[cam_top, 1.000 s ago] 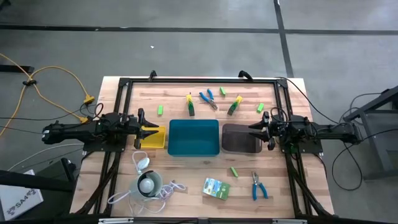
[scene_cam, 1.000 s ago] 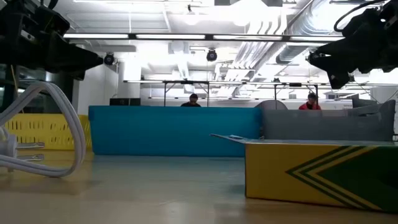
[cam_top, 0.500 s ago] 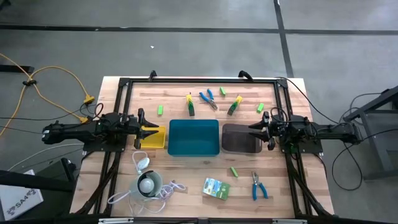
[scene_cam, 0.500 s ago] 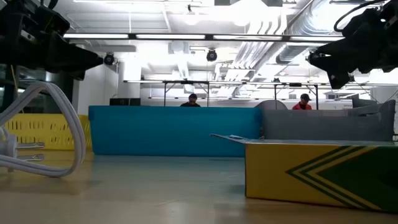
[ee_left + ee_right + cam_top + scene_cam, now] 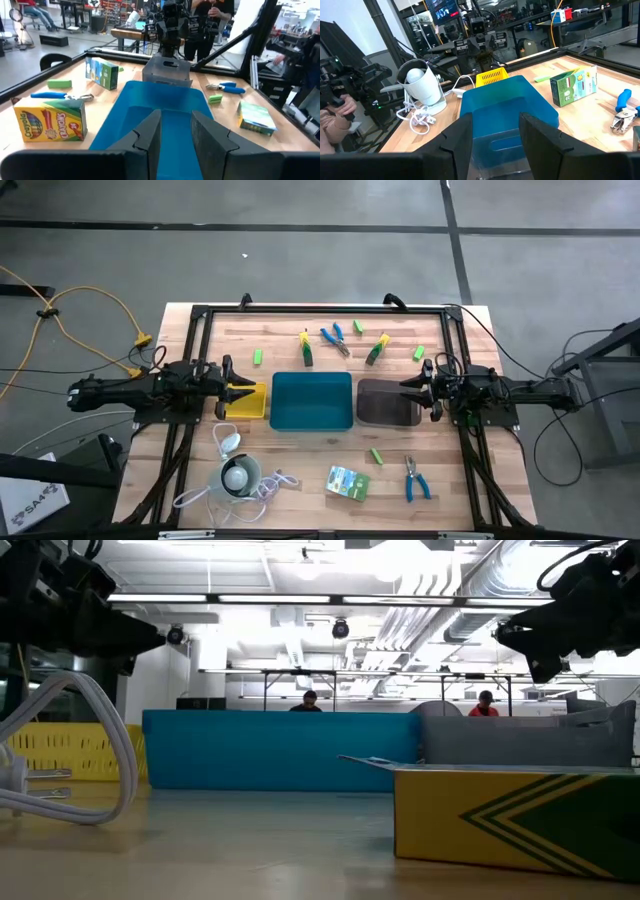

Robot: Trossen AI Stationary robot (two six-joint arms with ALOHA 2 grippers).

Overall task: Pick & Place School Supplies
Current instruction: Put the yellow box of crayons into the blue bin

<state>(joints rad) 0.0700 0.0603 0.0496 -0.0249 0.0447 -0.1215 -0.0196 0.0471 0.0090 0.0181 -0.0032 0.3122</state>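
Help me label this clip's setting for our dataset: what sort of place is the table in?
Most likely a robotics lab or workshop, not a classroom. The low view shows exposed ceiling ducts and strip lights; the left wrist view shows benches crowded with equipment; the high view shows a bare concrete floor with a yellow cable.

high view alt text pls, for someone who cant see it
Seen from above, a yellow tray, teal tray and dark grey tray sit in a row, with the open left gripper and open right gripper at either end. School supplies lie scattered around them.
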